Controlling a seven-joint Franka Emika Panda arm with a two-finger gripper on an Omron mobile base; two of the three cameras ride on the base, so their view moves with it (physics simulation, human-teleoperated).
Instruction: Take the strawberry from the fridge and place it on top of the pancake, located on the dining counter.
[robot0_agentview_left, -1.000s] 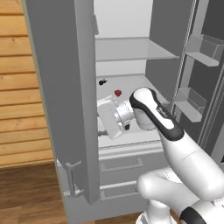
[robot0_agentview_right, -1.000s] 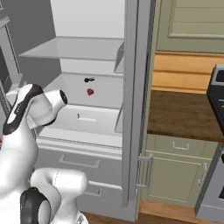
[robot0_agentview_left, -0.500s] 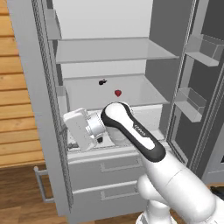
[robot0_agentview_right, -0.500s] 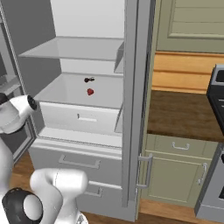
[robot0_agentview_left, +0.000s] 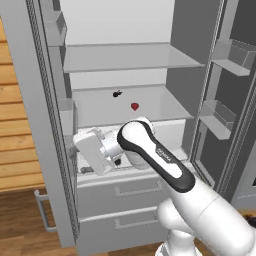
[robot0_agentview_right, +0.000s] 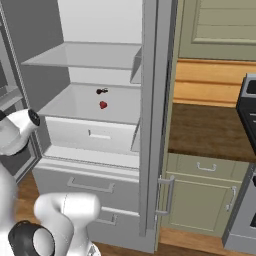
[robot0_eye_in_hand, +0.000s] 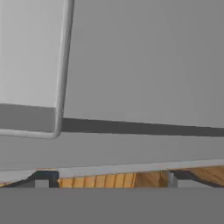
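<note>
The fridge (robot0_agentview_left: 125, 57) stands with both upper doors open, showing white shelves. The strawberry (robot0_agentview_left: 134, 106) (robot0_agentview_right: 103, 104), tiny and bright red, lies on the middle shelf. My hand (robot0_agentview_left: 92, 151) hangs below and left of it, in front of the crisper drawer, pointing at the inside of the left door (robot0_agentview_left: 47, 125). In the hand view my gripper (robot0_eye_in_hand: 107, 179) is open, its dark fingertips (robot0_eye_in_hand: 43, 179) wide apart with nothing between them, close to the grey door panel. The pancake and the dining counter are out of view.
A small dark item (robot0_agentview_left: 117, 93) sits on the same shelf just behind the strawberry. The right door's bins (robot0_agentview_left: 220, 112) jut inward. Two drawers (robot0_agentview_left: 125, 190) lie below my hand. A wooden counter on green cabinets (robot0_agentview_right: 210, 130) adjoins the fridge.
The left fridge door has swung wide open. My hand has moved left and down from in front of the shelf toward that door.
</note>
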